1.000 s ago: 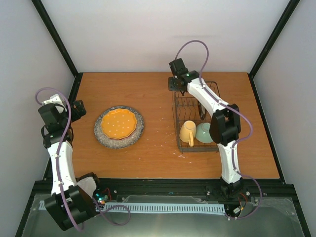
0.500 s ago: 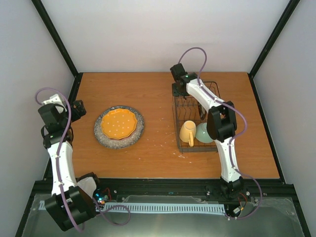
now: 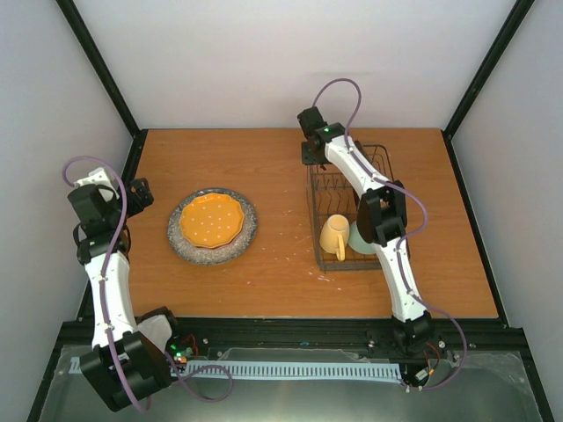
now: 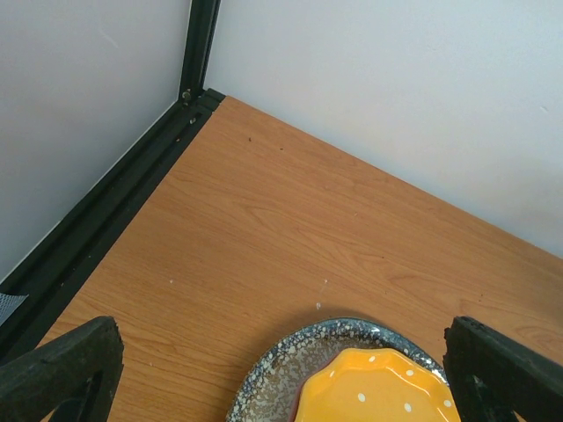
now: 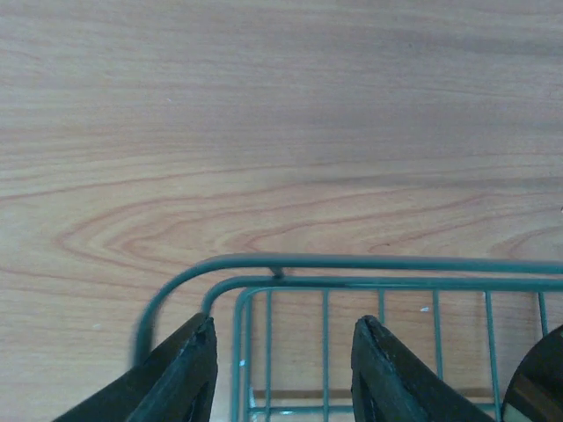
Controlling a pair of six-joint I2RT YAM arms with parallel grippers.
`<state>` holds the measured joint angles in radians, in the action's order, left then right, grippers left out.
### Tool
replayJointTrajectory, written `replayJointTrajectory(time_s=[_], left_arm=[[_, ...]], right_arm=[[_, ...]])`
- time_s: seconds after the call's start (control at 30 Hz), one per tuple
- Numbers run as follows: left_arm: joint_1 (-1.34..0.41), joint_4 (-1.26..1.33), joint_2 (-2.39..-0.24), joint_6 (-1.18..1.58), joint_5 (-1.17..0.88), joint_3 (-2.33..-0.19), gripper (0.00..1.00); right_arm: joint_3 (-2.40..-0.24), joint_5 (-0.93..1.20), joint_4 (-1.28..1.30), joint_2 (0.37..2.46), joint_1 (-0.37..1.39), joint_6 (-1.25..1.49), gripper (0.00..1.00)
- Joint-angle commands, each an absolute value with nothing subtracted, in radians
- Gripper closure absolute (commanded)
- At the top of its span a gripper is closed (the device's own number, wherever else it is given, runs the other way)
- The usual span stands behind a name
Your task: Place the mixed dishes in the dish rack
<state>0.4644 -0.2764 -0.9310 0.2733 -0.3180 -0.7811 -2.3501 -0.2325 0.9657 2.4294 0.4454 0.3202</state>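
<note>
On the right half of the desk (image 3: pixel 281 167) sits the dish rack (image 3: pixel 327 189), long side running near to far. Over to the left, a speckled plate (image 3: pixel 180 242) lies flat, an orange plate (image 3: pixel 211 220) stacked on it. Back in the rack's near end: a yellow mug (image 3: pixel 334 236) and a pale green bowl (image 3: pixel 357 239), side by side. Right fingers (image 5: pixel 180 374) hover spread apart above the rack's far-left corner, gripping nothing. Left fingers (image 4: pixel 62 374) hang wide apart and empty, just left of the plates.
</note>
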Motion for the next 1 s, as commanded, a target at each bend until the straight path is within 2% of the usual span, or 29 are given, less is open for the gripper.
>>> replayJointTrajectory(time_s=[0.0,0.4,0.97], left_arm=[[0.467,-0.25,-0.917,0.258,-0.312,-0.793,0.0],[0.467,-0.242,-0.927,0.262,-0.317,-0.79,0.0],[0.466,-0.238,-0.925,0.261,-0.318,-0.784,0.0]], right_arm=[[-2.414,-0.256,1.029,2.524,0.443,0.307,0.58],[-2.525,-0.2,0.99,2.536,0.439,0.348,0.57],[-2.566,-0.204,0.924,2.565,0.426,0.42,0.56]])
